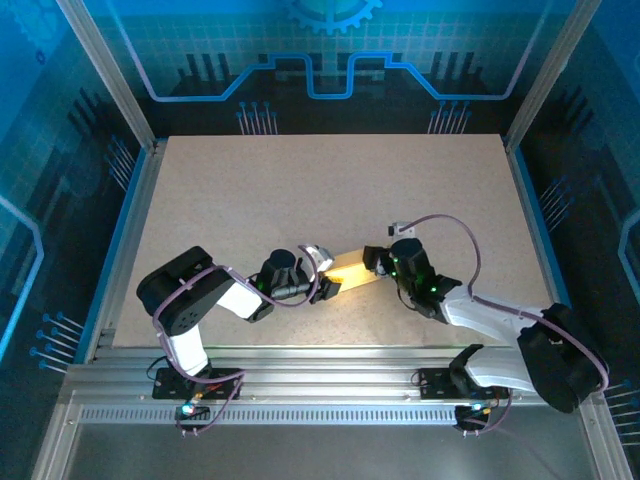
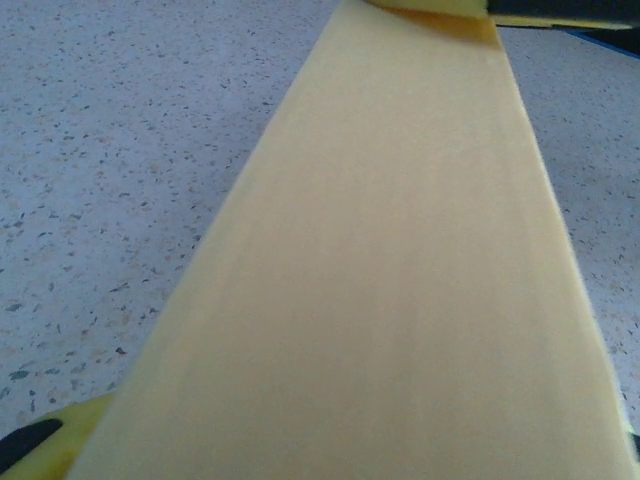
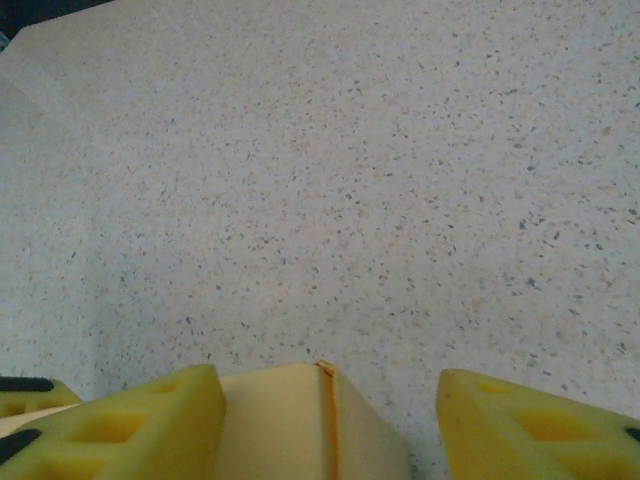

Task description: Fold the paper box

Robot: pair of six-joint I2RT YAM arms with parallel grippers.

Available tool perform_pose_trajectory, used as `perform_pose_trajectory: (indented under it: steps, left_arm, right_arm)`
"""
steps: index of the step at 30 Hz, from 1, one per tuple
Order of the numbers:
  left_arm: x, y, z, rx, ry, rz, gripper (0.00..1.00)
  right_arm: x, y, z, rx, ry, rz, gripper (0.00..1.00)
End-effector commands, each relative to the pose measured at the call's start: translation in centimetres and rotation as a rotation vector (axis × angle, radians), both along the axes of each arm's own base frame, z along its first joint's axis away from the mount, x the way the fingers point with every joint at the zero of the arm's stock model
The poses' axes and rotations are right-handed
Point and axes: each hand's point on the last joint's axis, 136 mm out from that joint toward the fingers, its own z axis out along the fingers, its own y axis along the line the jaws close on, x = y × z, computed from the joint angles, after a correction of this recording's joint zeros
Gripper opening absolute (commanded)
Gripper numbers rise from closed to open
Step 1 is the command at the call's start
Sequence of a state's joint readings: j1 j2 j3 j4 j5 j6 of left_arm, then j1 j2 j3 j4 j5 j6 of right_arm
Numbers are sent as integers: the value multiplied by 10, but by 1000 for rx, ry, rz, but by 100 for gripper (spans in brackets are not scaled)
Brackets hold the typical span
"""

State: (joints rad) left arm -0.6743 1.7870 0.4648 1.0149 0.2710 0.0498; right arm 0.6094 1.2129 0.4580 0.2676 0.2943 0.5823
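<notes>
— Speckled tabletop (image 1: 330,190) under blue light, fenced by an aluminium frame (image 1: 108,70). Where's the paper box (image 1: 350,268)?

— Near the front edge, about midway across, lying as a long pale-yellow strip slanted between the two arms. From the left wrist it runs away from the lens as one smooth panel. I can't make out flaps or creases there.

— And the pincers?

— The right gripper (image 1: 378,262) sits at the box's right end. Its wrist view shows that end, with a folded edge, between the yellow fingers (image 3: 130,420). One pad is against the card and the other stands clear with bare table in the gap, so it's released. The left gripper (image 1: 322,280) is at the other end. One pad corner shows beside the card, but I can't tell whether it's clamped.

— So how should the fold go?

— My guess is that one end should be pinned firmly before the other side pushes. Thin card will likely buckle or skid if both ends are loose, so press along the crease, slowly.

— Anything in the way?

— Mostly the arms themselves. The grippers are close together and could crowd each other, and the right arm's looping cable (image 1: 475,245) arcs just behind its wrist.
</notes>
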Motion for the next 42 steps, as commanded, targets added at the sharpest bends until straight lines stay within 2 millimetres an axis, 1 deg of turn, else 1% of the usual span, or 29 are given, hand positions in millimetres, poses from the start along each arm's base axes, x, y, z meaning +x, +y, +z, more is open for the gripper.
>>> perform_pose_trajectory:
  steps: [1, 2, 5, 8, 10, 11, 12, 15, 18, 20, 22, 24, 26, 31, 33, 36, 38, 40, 42]
  left_arm:
    - [8, -1, 6, -8, -42, 13, 50]
    - [8, -2, 6, -6, -47, 9, 51]
    - [7, 0, 5, 5, -64, 5, 51]
    - [9, 2, 4, 22, -79, 12, 51]
    - [11, 3, 3, 37, -82, 27, 54]
    - [13, 4, 3, 41, -82, 35, 57]
    - [14, 4, 4, 42, -83, 42, 60]
    - [17, 6, 5, 40, -85, 61, 67]
    - [17, 7, 7, 35, -74, 73, 81]
    - [17, 9, 10, 26, -69, 91, 88]
    - [14, 11, 15, 7, -59, 103, 98]
    - [11, 14, 21, -12, -48, 119, 99]
    - [8, 20, 27, -33, -30, 152, 99]
    - [-5, 39, 42, -68, 9, 215, 99]
    - [-10, 49, 44, -69, 43, 253, 99]
    - [-16, 61, 50, -85, 140, 321, 99]
    - [-19, 76, 54, -112, 242, 424, 99]
    - [-20, 92, 62, -160, 355, 549, 99]
    - [-23, 101, 65, -217, 452, 619, 99]
  right_arm:
    - [-57, 7, -57, -7, 316, 184, 69]
    - [-56, 9, -54, 23, 326, 190, 72]
    - [-52, 13, -47, 124, 373, 196, 72]
    - [-48, 23, -32, 232, 404, 231, 71]
    - [-47, 28, -24, 249, 400, 254, 72]
    - [-48, 29, -24, 239, 407, 263, 72]
    - [-49, 28, -27, 220, 416, 266, 72]
    - [-56, 23, -48, 182, 462, 256, 69]
    - [-63, 18, -70, 134, 488, 240, 65]
    - [-66, 16, -80, 83, 492, 232, 63]
    - [-67, 13, -89, 12, 499, 216, 62]
    - [-68, 12, -95, -30, 500, 210, 62]
    - [-67, 15, -96, -34, 494, 209, 61]
    - [-65, 15, -93, -36, 473, 198, 60]
    - [-65, 16, -91, -36, 471, 201, 60]
    - [-63, 18, -89, -38, 471, 207, 60]
    - [-62, 20, -88, -41, 472, 211, 60]
    - [-61, 22, -87, -42, 470, 218, 60]
    - [-60, 24, -87, -40, 471, 222, 60]
